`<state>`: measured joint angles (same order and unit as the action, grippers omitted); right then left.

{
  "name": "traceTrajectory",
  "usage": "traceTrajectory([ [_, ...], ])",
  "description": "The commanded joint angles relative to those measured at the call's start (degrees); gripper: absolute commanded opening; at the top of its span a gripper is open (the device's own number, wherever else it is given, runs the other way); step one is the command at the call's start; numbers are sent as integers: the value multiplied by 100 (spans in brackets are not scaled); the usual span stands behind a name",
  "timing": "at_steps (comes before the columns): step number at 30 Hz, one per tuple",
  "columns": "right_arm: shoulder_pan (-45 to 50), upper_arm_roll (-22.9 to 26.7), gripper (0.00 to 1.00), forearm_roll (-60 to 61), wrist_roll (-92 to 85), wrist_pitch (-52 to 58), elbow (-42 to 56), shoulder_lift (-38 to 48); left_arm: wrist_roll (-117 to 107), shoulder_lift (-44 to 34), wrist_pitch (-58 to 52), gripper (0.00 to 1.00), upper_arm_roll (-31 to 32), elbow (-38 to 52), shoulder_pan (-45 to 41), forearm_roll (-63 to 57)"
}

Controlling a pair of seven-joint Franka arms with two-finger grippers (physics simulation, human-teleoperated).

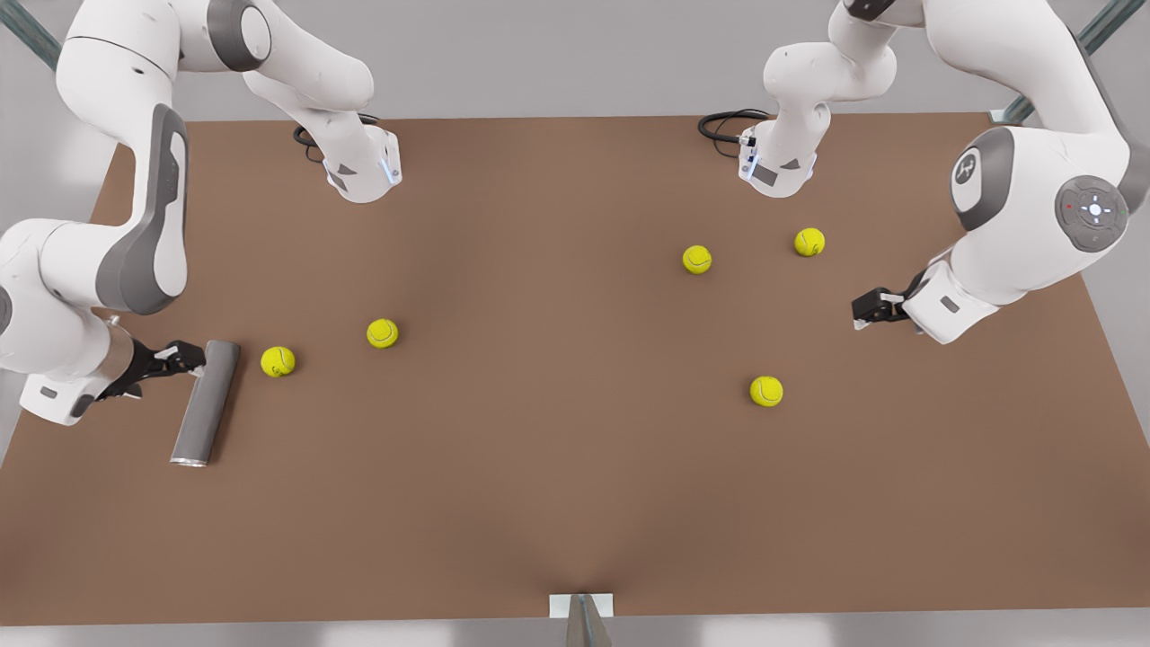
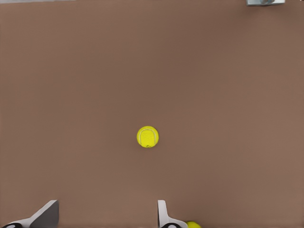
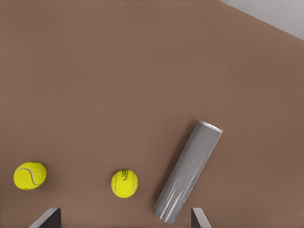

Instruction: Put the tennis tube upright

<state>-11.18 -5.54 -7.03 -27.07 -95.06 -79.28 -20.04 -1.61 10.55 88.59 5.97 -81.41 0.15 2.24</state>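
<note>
The tennis tube [image 1: 207, 402] is a grey cylinder lying flat near the table's edge at the front view's left, with its silvery rim [image 1: 190, 462] toward the near edge. In the right wrist view the tennis tube [image 3: 187, 171] slants across the table. My right gripper [image 1: 187, 358] hovers by the tube's plain far end. It is open, and in the right wrist view that end lies between the wide-apart tips of the right gripper [image 3: 124, 221]. My left gripper [image 1: 864, 310] waits at the front view's right, and the left gripper [image 2: 104, 218] is open and holds nothing.
Several yellow-green tennis balls lie on the brown table [image 1: 557, 467]: two [image 1: 278, 361] [image 1: 382, 332] just right of the tube, three [image 1: 696, 259] [image 1: 809, 242] [image 1: 766, 391] on the front view's right half. One ball [image 2: 147, 136] lies ahead of the left gripper. A small bracket [image 1: 581, 607] sits at the near edge.
</note>
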Motion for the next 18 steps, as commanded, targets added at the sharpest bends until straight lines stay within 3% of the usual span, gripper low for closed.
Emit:
traceTrajectory([
  [1,2,0,100,0,0,-4,0,0,3,-1,0,99,0,2,-6,5],
  [7,37,0,100,0,35,-13,-26,0,-85,166,79,99,9,20,-94,101],
  [10,37,0,100,0,35,-30,-26,-17,-94,764,360,99,36,72,-50,1868],
  [13,28,0,100,9,44,-83,-105,-26,-76,1344,1037,99,44,143,-50,2650],
  [18,36,-53,100,281,220,-153,-650,-79,-59,1590,1327,99,36,134,-68,3116],
])
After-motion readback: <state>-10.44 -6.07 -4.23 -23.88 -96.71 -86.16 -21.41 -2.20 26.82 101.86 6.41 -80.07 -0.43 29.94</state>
